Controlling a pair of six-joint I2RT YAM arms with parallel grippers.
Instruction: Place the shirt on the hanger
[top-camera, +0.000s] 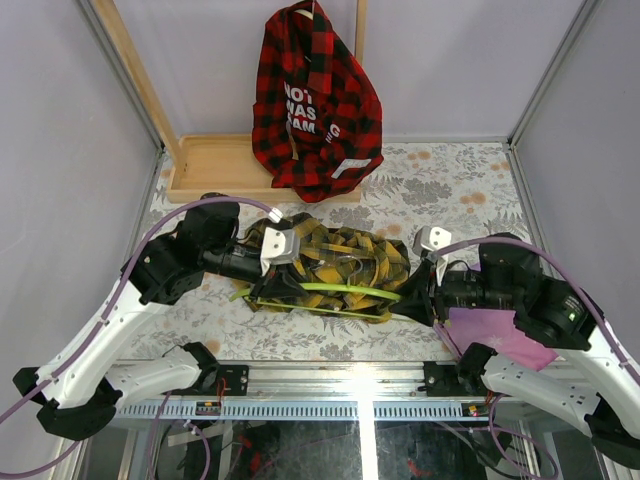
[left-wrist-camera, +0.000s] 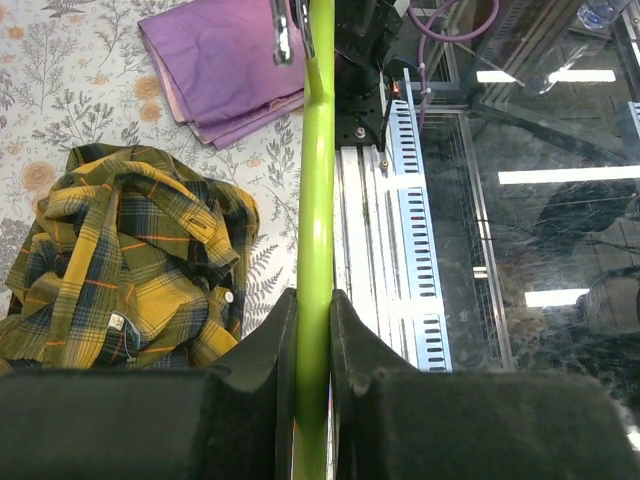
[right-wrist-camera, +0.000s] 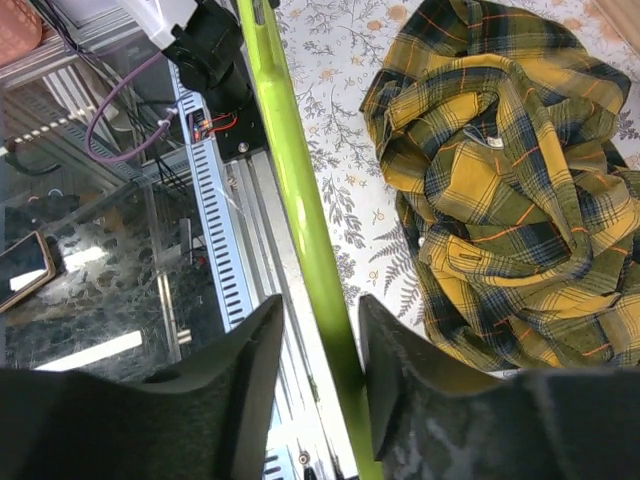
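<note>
At the table's (top-camera: 450, 190) near edge, the lime-green wire hanger (top-camera: 330, 288) lies lengthwise between both arms. The left gripper (left-wrist-camera: 313, 305) has its fingers pinched tight on the hanger's thin bar. The right gripper (right-wrist-camera: 320, 303) straddles the same bar with its fingers parted and a gap showing on one side. A folded purple cloth (top-camera: 505, 338) sits by the right arm. Just beyond the hanger, not touching it, the shirt (top-camera: 340, 255) lies crumpled in a heap: yellow and dark green plaid with thin red lines, small pale buttons showing. Farther back, a red-and-black plaid shirt (top-camera: 315, 110) hangs on a wooden rack (top-camera: 215, 165).
</note>
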